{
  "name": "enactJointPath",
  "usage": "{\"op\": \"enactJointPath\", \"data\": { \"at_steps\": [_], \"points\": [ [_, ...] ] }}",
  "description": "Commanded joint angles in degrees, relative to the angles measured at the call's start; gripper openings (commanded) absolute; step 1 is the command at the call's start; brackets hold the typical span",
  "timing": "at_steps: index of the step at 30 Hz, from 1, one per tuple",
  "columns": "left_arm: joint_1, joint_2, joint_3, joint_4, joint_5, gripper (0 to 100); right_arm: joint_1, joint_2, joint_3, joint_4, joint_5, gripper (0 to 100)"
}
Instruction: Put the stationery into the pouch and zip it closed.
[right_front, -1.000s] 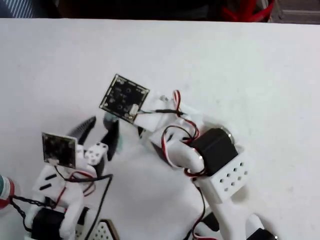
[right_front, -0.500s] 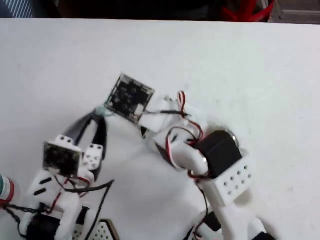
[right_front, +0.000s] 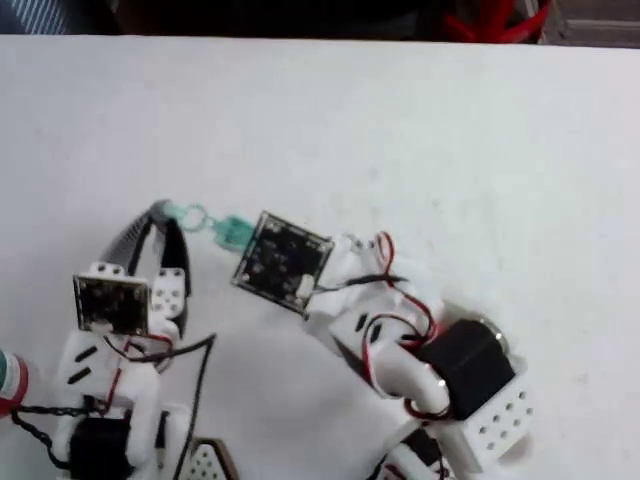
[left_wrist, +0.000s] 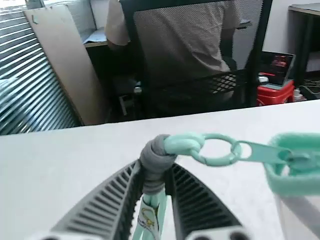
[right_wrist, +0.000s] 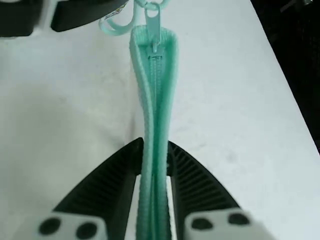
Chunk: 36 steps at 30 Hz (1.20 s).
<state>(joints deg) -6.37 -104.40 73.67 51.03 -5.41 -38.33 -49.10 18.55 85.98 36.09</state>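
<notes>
Pouch (right_wrist: 152, 75) — pinched in right gripper (right_wrist: 154, 145)

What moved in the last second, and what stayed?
The left end effector swung left and toward the far edge, drawing the zipper pull along; the right end effector, clamped on the pouch, shifted right and nearer the bases. The small object at the left edge of the table stayed put.

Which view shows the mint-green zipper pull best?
The left wrist view: the mint-green zipper pull lies side-on, ring and tab distinct. The right wrist view shows it end-on at the end of the mint-green fabric pouch; the high view, just a small sliver.
</notes>
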Motion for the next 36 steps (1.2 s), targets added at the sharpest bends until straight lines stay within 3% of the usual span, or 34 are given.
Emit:
{"op": "enactJointPath", "data": {
  "at_steps": [1,4,7,11,13,19,22,28,31,36],
  "points": [
    [-8.2,0.7,0.1,-1.5,-0.7,2,1.3,-0.8,0.3,0.7,0.9,2.0],
    [-10.2,0.7,0.2,-1.5,-0.8,2,1.3,-0.7,0.3,0.7,0.9,2.0],
    [-7.9,0.6,-0.2,-0.8,-0.8,4,1.2,-0.4,0.3,0.3,0.3,2.0],
    [0.3,0.4,-3.6,7.8,4.3,27,1.3,-0.4,0.4,-3.1,-2.0,2.0],
    [2.7,0.3,-6.3,10.1,10.4,29,2.2,-0.4,1.0,-6.5,-3.3,2.0],
    [3.2,0.3,-13.2,17.3,10.2,29,14.0,-0.3,2.6,-18.9,-3.5,2.0],
    [3.1,0.4,-12.7,20.2,10.2,29,21.9,-0.3,2.5,-24.8,1.1,2.0],
    [3.5,0.4,0.5,9.5,9.9,29,30.7,3.6,1.5,-42.7,4.1,2.0],
    [3.1,0.4,5.0,4.5,9.8,29,30.7,9.4,-0.4,-44.6,4.0,2.0],
    [3.1,0.4,5.8,4.7,9.8,29,28.9,12.7,5.5,-44.4,3.5,2.0]
  ]
}}
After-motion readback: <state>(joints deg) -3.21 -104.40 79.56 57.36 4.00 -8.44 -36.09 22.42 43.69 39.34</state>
